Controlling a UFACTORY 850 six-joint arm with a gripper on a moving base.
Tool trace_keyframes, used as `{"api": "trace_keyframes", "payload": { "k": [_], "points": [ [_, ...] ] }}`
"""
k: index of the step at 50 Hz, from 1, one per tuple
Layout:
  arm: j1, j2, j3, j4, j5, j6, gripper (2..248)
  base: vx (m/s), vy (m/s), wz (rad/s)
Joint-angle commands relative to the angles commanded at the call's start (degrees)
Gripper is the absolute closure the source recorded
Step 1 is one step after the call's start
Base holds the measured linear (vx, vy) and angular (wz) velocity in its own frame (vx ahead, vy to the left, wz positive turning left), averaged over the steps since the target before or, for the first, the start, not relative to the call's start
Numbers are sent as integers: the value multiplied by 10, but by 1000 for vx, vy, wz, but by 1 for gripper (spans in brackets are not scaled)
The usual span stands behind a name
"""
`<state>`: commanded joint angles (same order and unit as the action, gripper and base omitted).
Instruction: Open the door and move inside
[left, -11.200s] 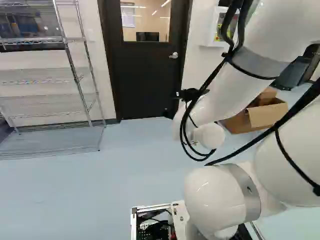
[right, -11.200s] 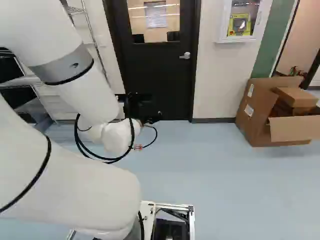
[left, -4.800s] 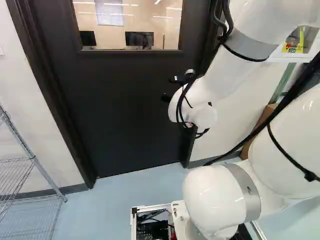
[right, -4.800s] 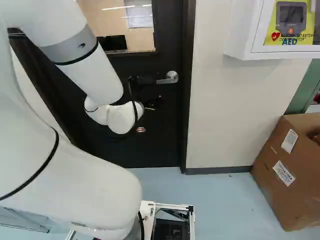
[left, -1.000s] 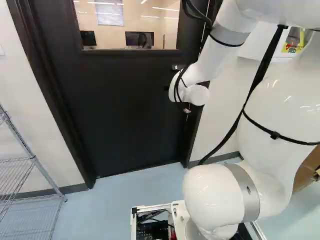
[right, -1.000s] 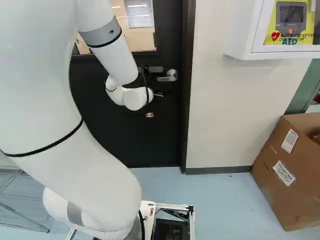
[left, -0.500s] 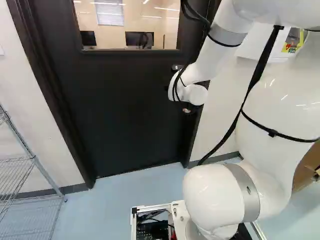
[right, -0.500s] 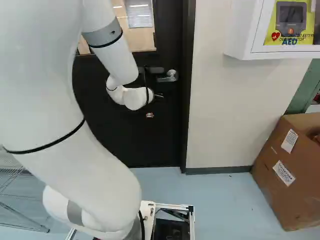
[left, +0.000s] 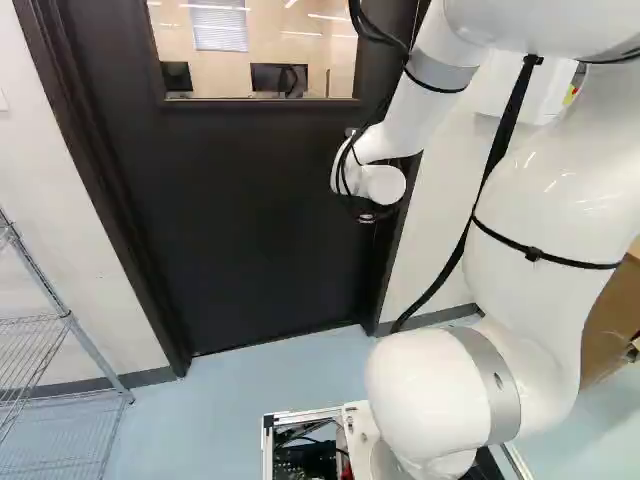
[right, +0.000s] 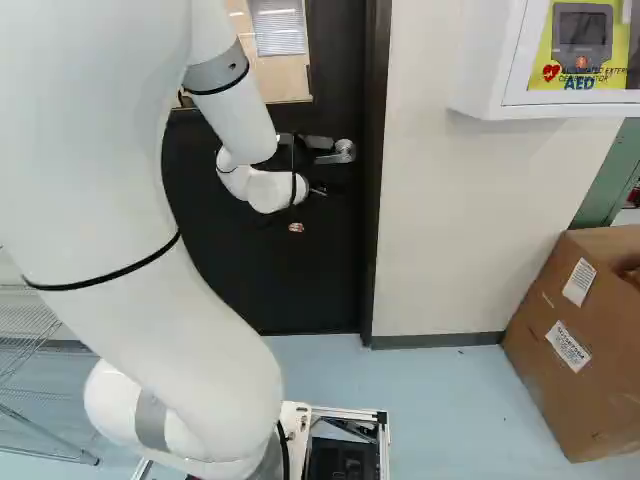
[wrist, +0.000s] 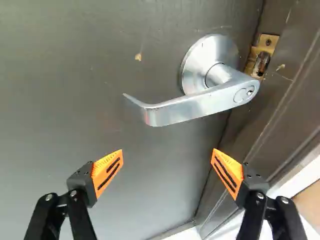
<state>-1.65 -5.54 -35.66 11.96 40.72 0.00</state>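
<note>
Gripper (wrist: 168, 151), black and two-fingered with wedge-shaped orange pads (wrist: 106, 171), stands released, its fingers wide apart with nothing between them. Just ahead of it is the silvery metal lever handle (wrist: 192, 106), roughly level, its free tip pointing away from the dark door frame (wrist: 295, 95). The step in hand looks to be getting onto that lever and turning it.

The lever runs much the same way as the gap between the fingers, so closing as they stand would work along its length and probably miss. A grip across it wants a roll of the wrist first; pressing down near the free tip is the simpler choice and gives the best leverage. Crowding the round metal rose (wrist: 196, 56) costs turning force, while contact too near the tip may slide off. The finger on the frame side needs watching, lest it scrape the frame.

Beyond, the black door (left: 230, 220) with its glass window (left: 250, 50) looks shut. The white jointed arm (right: 240, 115) should keep the lever fully turned until the brass strike plate (wrist: 270, 42) lets the latch go, and only then try the door gently. Which way it swings, I cannot tell.
</note>
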Motion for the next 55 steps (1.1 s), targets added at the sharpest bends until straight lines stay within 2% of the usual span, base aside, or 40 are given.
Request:
{"api": "trace_keyframes", "payload": {
  "k": [10, 55],
  "points": [
    [6, -20, -22, 11, -3, 0, 3, 0, 0, 0],
    [23, -134, -152, 16, -3, 0, 3, 0, 0, 0]
  ]
}}
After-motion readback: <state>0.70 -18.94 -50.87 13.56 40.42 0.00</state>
